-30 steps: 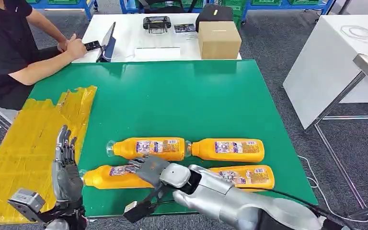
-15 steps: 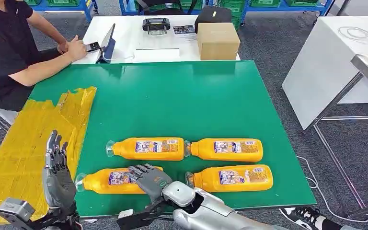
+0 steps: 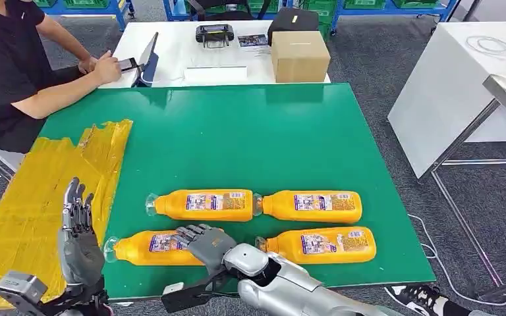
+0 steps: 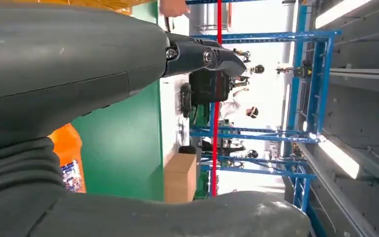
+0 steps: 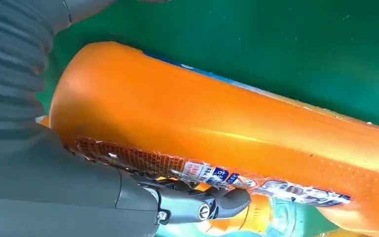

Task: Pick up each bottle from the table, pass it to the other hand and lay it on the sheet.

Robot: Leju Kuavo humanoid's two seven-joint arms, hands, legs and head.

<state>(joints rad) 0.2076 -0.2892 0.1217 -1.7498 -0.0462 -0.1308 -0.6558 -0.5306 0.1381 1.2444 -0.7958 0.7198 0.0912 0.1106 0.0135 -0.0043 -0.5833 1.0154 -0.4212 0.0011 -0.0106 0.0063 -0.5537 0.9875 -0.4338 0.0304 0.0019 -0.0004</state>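
Head view tells me 0 bottles lie on the yellow sheet (image 3: pixel 33 197); all 4 wait on the table (image 3: pixel 237 138), my right hand (image 3: pixel 207 242) resting open at the near-left bottle (image 3: pixel 148 248), left hand (image 3: pixel 78 240) spread, empty.

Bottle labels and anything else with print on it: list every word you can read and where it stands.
None can be read.
Labels on the four orange bottles: print too small and blurred.
Label in the right wrist view: blurred.
Cardboard box: no print visible.

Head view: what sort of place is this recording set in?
Likely a robotics lab or workshop: a green table set up with orange bottles, a person at a white desk with devices, and blue racks behind.
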